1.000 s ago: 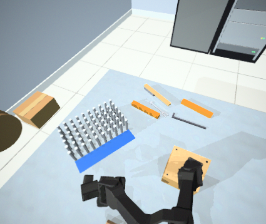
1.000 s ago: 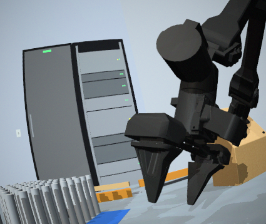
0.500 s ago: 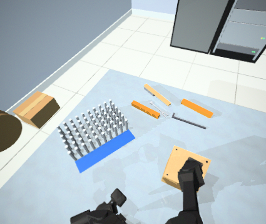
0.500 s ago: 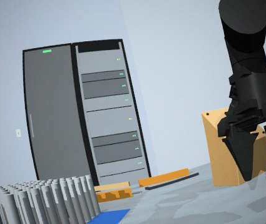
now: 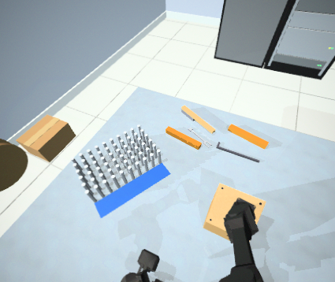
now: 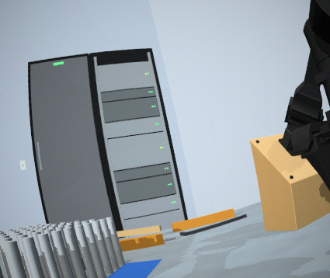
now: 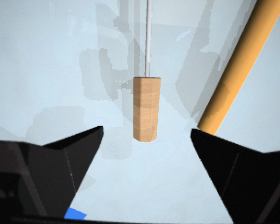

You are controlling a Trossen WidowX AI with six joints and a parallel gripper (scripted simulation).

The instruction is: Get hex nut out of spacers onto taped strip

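Observation:
My gripper point(image 7: 147, 131) is open and empty in the wrist view. Its fingertips stand on either side of the wooden handle point(image 7: 147, 107) of a tool with a thin metal shaft point(image 7: 148, 37); neither touches it in that view. In the top view the fingers are out of frame at the bottom. The metal spacers point(image 5: 115, 179) point(image 6: 30, 252) stand upright in close rows. The blue taped strip point(image 5: 133, 193) point(image 6: 139, 269) point(image 7: 76, 214) lies along their front. I cannot make out the nut. A dark L-shaped tool point(image 5: 237, 153) point(image 6: 213, 226) lies beyond the strip.
A tan rod point(image 7: 235, 75) lies right of the handle. Orange bars point(image 5: 184, 138) point(image 5: 248, 136) point(image 6: 203, 220), a tan bar point(image 5: 198, 119) and a thin metal tool point(image 5: 200, 138) lie beyond the spacers' right end. The arm's wooden base block point(image 5: 216, 205) point(image 6: 279, 194) stands right of the strip.

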